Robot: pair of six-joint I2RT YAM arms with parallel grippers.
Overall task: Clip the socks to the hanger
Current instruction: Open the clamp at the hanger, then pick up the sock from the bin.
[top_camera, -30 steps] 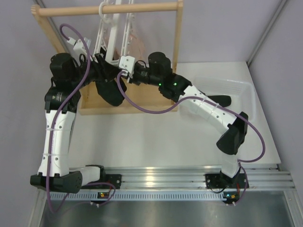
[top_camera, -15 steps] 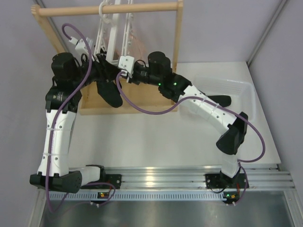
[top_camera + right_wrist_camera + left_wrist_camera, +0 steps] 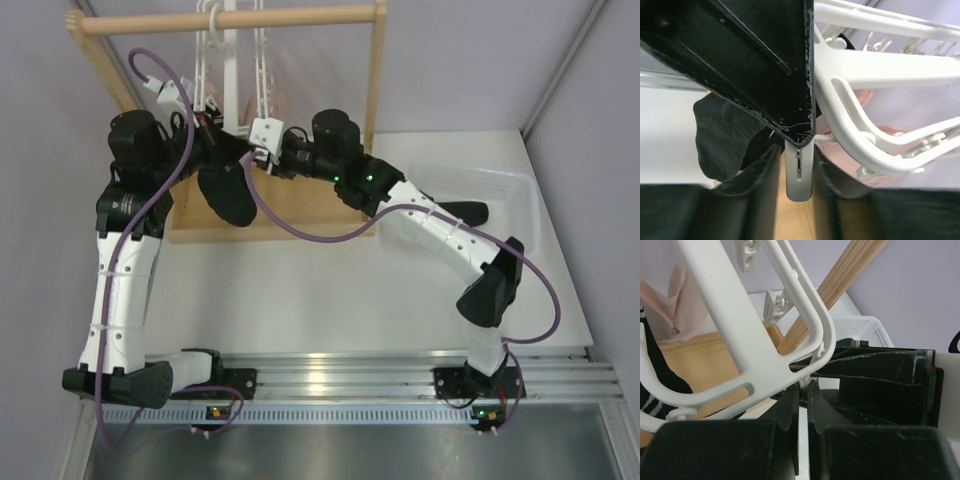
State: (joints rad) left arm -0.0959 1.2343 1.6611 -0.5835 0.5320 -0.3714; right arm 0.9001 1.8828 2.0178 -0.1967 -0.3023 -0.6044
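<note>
At the near right, a second sock point(image 3: 466, 212) is lying in the white basket point(image 3: 503, 178), right beside the right arm. Further in, the two arms are meeting at the near end of the hanger point(image 3: 735, 335).

The right gripper point(image 3: 799, 161) is reaching in from the right and opening around a white clip point(image 3: 799, 184) between its fingers. The left gripper point(image 3: 803, 390) is pointing at it head-on, tip almost touching tip. Its fingers are leaving only a thin slit between them, and I cannot tell whether they are holding anything.

A black sock point(image 3: 227, 197) is hanging just below and beside the left gripper, under the hanger's near end. Its top edge is hidden behind the grippers, so I cannot tell whether a gripper or a clip is carrying it. From the right wrist it is showing as a dark fold just left of the white clip.

Behind, the hanger is hanging by its hook from the top rod of the wooden rack point(image 3: 300, 16), and a pink cloth point(image 3: 687, 305) is dangling beyond the frame.
</note>
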